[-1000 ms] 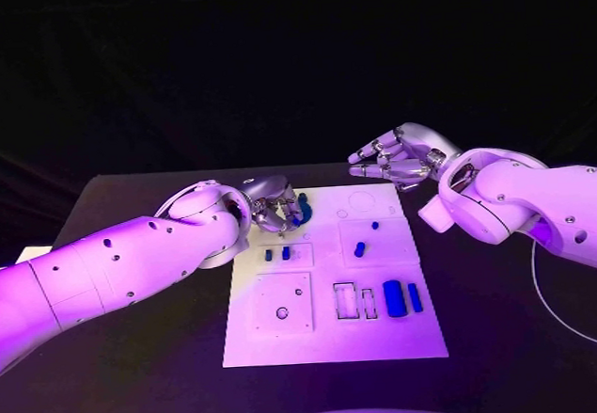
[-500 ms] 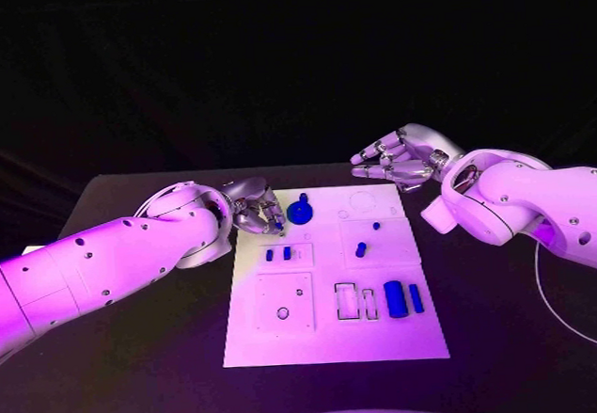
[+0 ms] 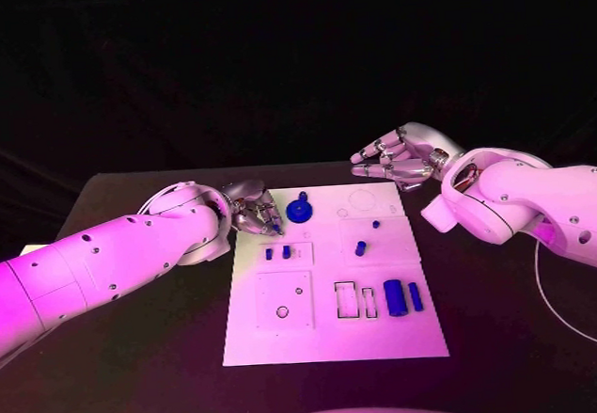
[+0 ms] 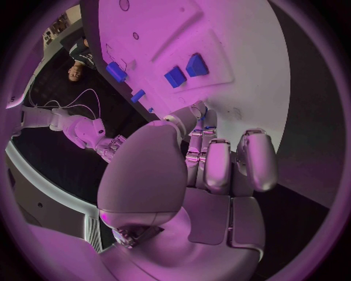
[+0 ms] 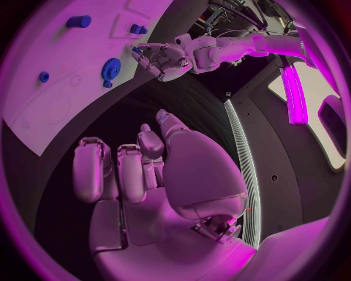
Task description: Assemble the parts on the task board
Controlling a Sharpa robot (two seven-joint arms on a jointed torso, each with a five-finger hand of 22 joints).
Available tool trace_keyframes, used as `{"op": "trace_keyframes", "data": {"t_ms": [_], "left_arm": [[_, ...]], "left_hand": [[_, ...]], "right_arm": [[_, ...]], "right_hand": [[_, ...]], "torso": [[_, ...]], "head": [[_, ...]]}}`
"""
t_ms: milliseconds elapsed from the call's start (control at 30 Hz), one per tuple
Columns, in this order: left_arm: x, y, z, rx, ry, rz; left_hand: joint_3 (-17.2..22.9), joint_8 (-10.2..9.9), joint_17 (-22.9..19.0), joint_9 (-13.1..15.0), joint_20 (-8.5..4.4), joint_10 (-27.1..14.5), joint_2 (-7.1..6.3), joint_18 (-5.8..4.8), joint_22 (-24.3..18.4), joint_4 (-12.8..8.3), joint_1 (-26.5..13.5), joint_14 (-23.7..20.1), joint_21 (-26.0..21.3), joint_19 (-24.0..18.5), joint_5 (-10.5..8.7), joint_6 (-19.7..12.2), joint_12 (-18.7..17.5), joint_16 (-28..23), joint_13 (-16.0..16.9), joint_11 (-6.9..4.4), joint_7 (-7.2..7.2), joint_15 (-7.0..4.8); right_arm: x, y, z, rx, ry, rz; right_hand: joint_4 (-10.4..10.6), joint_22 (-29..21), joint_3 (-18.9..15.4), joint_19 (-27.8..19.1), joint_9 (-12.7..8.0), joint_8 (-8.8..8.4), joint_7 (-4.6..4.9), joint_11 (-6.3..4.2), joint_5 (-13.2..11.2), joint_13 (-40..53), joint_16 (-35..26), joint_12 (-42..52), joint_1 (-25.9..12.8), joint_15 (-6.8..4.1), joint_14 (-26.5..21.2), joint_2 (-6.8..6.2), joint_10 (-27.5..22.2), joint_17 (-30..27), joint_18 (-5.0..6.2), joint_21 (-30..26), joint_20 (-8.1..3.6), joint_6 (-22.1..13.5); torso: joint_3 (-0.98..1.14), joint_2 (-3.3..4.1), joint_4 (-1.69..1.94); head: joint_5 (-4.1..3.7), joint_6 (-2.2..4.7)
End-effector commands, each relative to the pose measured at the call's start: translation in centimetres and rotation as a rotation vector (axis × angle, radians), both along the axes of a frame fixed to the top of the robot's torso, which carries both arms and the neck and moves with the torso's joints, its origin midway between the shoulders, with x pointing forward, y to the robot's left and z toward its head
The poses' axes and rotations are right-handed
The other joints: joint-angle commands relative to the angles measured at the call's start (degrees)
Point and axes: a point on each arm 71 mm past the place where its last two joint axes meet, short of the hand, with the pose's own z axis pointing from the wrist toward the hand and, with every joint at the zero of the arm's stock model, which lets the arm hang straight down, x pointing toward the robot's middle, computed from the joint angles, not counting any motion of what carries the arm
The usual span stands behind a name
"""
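The white task board [image 3: 333, 332] lies in the middle of the black table. A blue gear [image 3: 299, 209] sits on its far left part, free of any hand, and it also shows in the right wrist view as the gear [image 5: 111, 67]. My left hand [image 3: 254, 209] hovers just left of the gear at the board's edge, fingers holding a small blue part. In the left wrist view the fingers [image 4: 218, 167] point at the board [image 4: 241, 41]. My right hand [image 3: 397, 160] hangs past the board's far right corner, fingers curled in and empty.
Two small blue parts [image 3: 277, 253] stand in a left recess. Another blue part [image 3: 359, 249] and a tiny peg [image 3: 375, 225] sit to their right. Two blue bars [image 3: 402, 297] lie beside empty slots [image 3: 355, 300]. A white cable [image 3: 549, 295] runs along the table's right side.
My left hand has moved off the blue gear, which rests on the board, and has drawn back a little to the left. The right hand has stayed still.
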Motion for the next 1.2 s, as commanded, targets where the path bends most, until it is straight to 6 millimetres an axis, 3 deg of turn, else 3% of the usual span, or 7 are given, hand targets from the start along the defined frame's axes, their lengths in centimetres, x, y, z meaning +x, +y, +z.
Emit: {"op": "trace_keyframes", "data": {"t_ms": [33, 1200], "left_arm": [[-0.1, -0.2, -0.2, 0.005, 0.028, -0.012], [-0.2, -1.3, -0.9, 0.072, 0.035, -0.051]], "left_hand": [[0.23, -0.26, -0.07, 0.02, -0.14, 0.0, 0.08, -0.57, 1.1, -0.05, -0.56, 1.78, -0.28, 1.3, -0.06, 0.01, -0.23, 0.34, -0.02, 0.15, 0.17, -0.15], [0.13, -0.23, -0.47, 0.14, -0.15, 0.54, 0.13, -0.43, 0.73, -0.22, -1.03, 1.7, -0.84, 1.11, -0.2, 0.5, -0.33, 0.28, 0.18, -0.02, -0.03, -0.25]], "right_arm": [[-0.1, 0.2, 0.0, -0.01, 0.0, 0.017], [-0.1, 0.3, -0.1, -0.011, 0.005, 0.022]], "right_hand": [[0.27, -0.02, 0.07, -0.1, -0.03, -0.29, 0.06, -0.12, 0.19, 0.06, -0.35, 0.3, 0.01, 0.08, 2.55, 0.25, -0.17, 1.43, 0.62, -0.2, -0.04, 0.32], [0.47, -0.11, -0.08, -0.15, -0.03, -0.27, 0.02, -0.14, 0.15, 0.03, -0.53, 0.32, -0.21, 0.03, 2.6, 0.18, -0.16, 1.26, 0.64, -0.26, -0.09, 0.38]], "torso": [[-0.01, -0.03, 0.07], [0.01, 0.01, -0.02]], "head": [[-0.06, -0.07], [-0.19, -0.15]]}}
